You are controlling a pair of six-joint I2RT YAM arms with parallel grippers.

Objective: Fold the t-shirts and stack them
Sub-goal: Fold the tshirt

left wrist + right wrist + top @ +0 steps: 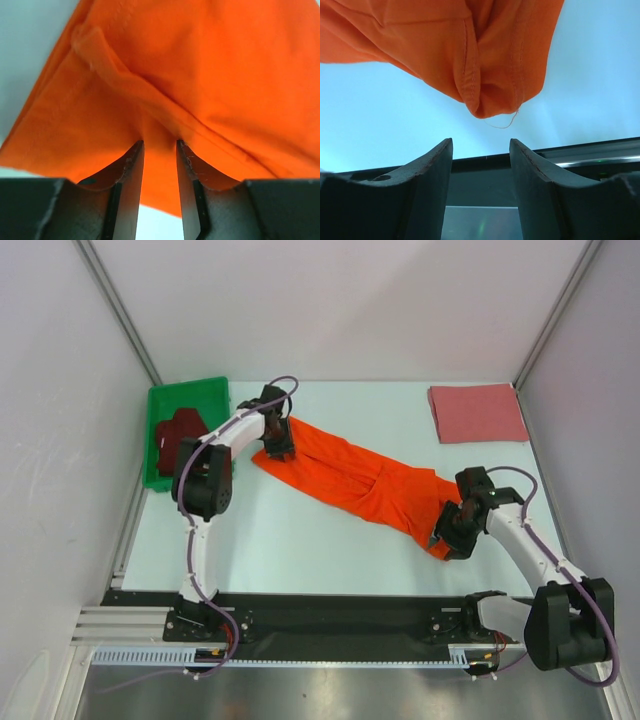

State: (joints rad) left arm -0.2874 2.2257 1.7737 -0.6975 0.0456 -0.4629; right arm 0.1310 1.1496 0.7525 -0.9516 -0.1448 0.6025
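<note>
A bright orange cloth t-shirt (360,480) lies diagonally across the pale table (300,530). The left tool (160,145) straddles a fold at its far end; whether it pinches the cloth, I cannot tell. The right tool (481,142) gapes just short of the near end. A folded dusty-pink t-shirt (477,412) lies far right, and a dark maroon t-shirt (180,435) sits in the green plastic bin (190,395).

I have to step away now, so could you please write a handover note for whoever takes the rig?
Left gripper: jaws apart, astride a ridge of the orange t-shirt at its far end, not clamped.
Right gripper: open, just short of its near end.
Pink t-shirt: folded, far right corner.
Maroon t-shirt: crumpled in the green bin.
Done: pink folded.
To do: fold orange, fetch and fold maroon, stack all three.
</note>
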